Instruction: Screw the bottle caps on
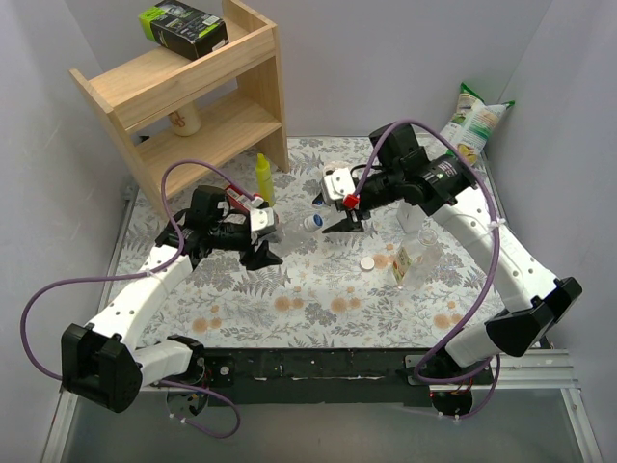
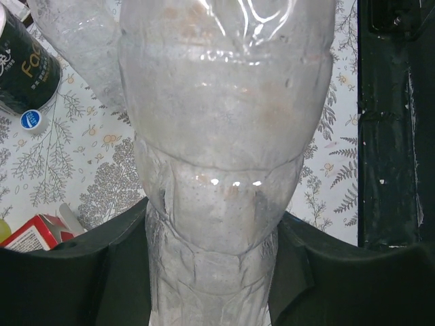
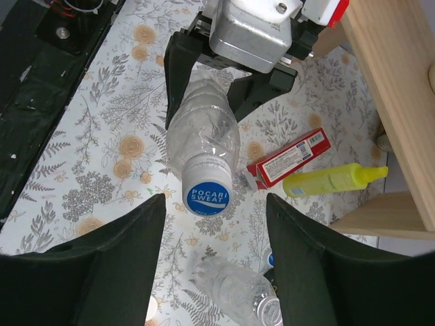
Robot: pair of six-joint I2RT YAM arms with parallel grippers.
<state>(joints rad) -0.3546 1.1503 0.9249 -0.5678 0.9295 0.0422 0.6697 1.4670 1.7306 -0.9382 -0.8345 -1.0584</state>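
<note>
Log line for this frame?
left gripper: shut on bottle | blue cap: on neck | right gripper: open, facing blue cap | white cap: loose on table

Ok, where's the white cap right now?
Top view: the white cap lies loose on the table, slightly right of centre. It is just left of the orange-labelled bottle, on the near side of the open right gripper.
</note>
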